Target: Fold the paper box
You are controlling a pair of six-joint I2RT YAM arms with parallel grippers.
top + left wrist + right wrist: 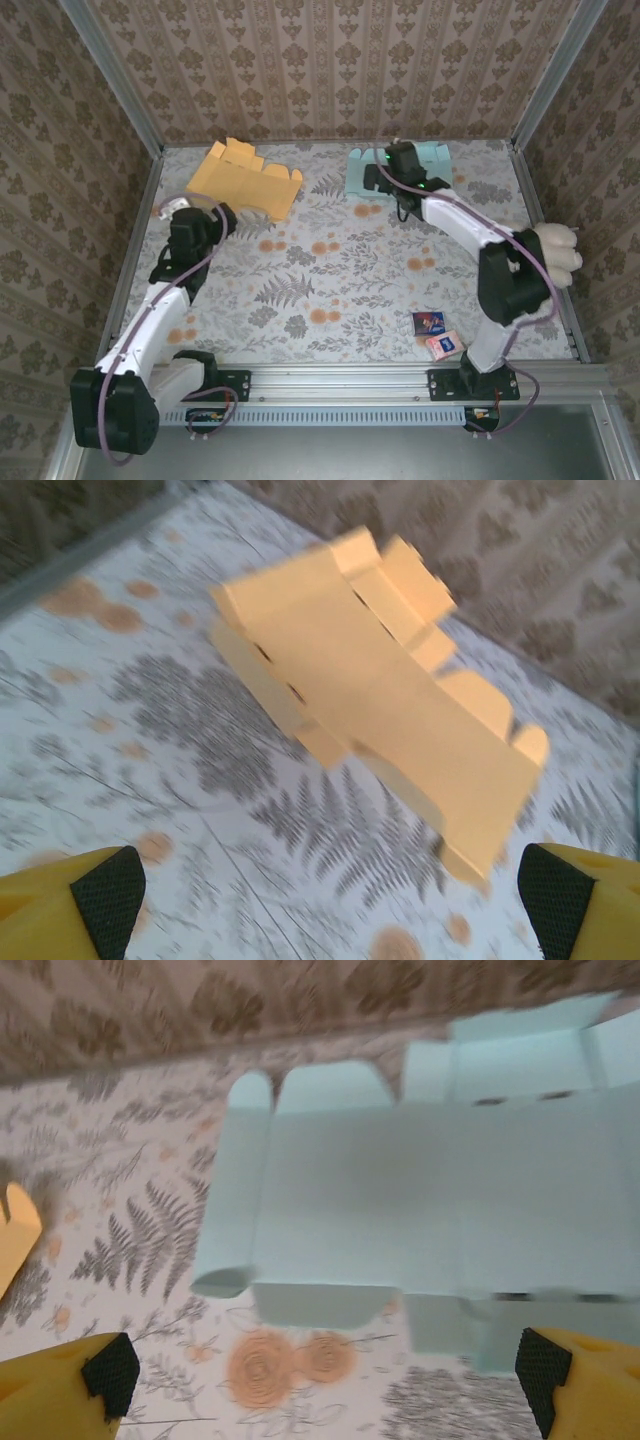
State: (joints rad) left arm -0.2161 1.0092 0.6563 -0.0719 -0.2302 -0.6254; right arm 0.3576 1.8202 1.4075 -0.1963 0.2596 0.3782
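Observation:
An orange paper box lies unfolded and flat at the back left of the table. In the left wrist view the orange paper box is ahead of my left gripper, whose yellow fingers stand wide apart and open with nothing between them. A pale teal paper box lies flat at the back, partly under my right gripper. Seen from the right wrist, the teal box spreads just ahead of my open right gripper, apart from its fingers.
Two small printed packets lie near the front right by the right arm's base. A white bulky object rests on the right rim. Wallpapered walls close in the back and sides. The floral tabletop stretches between the arms.

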